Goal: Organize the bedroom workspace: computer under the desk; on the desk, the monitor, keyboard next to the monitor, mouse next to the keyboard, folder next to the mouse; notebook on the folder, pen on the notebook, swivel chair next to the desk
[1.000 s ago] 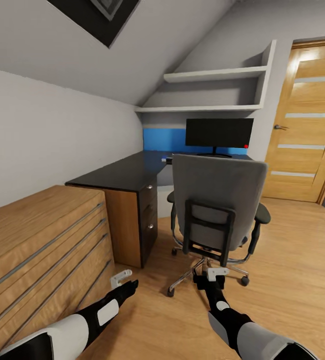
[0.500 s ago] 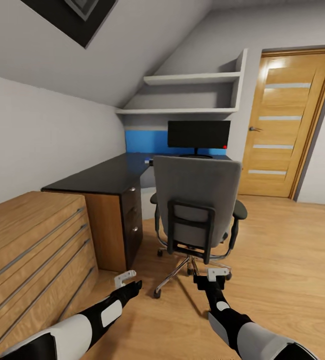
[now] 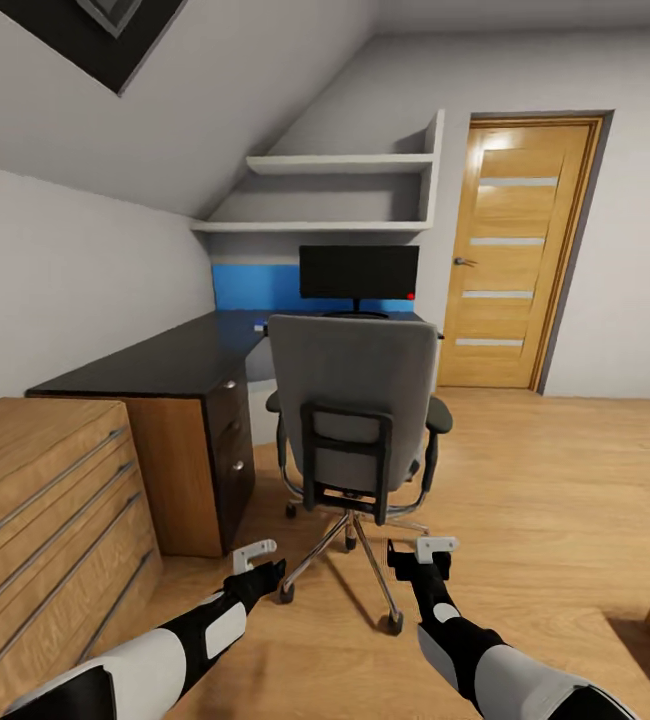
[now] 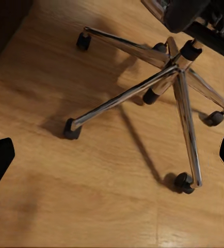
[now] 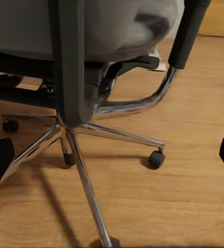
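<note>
Chair (image 3: 355, 400) sits just in front of the desk (image 3: 155, 360), its back toward the robot, five-star base (image 4: 169, 77) on the wood floor (image 3: 565, 500). The seat is hidden behind the backrest, so I cannot tell whether the folder lies on it. Monitor (image 3: 358, 272) stands on the far part of the desk, under the shelves (image 3: 335, 165). There is a small pale thing on the desk edge left of the chair, too small to name. Keyboard, mouse, notebook, pen, computer: can't make them out from here.

Left gripper (image 3: 256, 556) and right gripper (image 3: 423, 551) hang low just short of the chair base, either side of it. Both have their jaws spread and nothing between them; dark finger edges sit at opposite sides of each wrist view.

Step in hand, my read: the base is turning right, no nearer the chair and desk, with no manipulation under way. How far the desk layout has got can't be settled from this angle.

Next needs a view over or around the backrest onto the seat and desktop. Mind the chair's casters (image 5: 156, 159): it will roll if bumped.

Dresser (image 3: 45, 510) is close on the left, door (image 3: 515, 265) on the right.
</note>
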You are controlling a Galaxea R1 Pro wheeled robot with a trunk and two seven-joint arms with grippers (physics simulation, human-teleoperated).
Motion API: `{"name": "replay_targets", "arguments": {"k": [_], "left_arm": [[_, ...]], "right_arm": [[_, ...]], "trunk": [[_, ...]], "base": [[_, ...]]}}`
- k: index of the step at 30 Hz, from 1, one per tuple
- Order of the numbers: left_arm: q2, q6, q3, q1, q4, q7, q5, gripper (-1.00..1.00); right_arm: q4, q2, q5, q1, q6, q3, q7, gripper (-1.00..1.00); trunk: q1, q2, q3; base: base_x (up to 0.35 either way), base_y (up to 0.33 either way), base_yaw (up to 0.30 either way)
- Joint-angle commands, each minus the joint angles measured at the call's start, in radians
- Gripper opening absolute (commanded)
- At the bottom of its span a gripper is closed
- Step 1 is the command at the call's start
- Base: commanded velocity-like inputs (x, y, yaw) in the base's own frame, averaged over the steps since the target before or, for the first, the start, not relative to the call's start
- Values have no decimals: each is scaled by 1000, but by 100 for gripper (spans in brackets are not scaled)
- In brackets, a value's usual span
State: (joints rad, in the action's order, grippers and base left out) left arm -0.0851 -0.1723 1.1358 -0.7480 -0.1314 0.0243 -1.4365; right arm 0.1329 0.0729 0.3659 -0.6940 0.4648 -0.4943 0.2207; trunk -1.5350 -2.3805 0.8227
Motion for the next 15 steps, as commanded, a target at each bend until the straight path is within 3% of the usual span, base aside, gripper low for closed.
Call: {"name": "replay_targets", "arguments": {"k": [1,9,15], "left_arm": [[-1,-7,9,-1,-1,2,-7,100],[-17,-14,11,-1,1,6,1,100],[-41,2,22,-1,-4,80,6,100]], "right_arm": [[-1,0,7,-1,3,-8,5,100],[-1,-1,10,-1,3,-7,5,100],[-2,0,11,-1,18,-8,5,100]], "trunk": [[0,0,0],[0,0,-6],[0,0,-9]], "base": [[0,0,-236],[0,0,-236],[0,0,-160]]}}
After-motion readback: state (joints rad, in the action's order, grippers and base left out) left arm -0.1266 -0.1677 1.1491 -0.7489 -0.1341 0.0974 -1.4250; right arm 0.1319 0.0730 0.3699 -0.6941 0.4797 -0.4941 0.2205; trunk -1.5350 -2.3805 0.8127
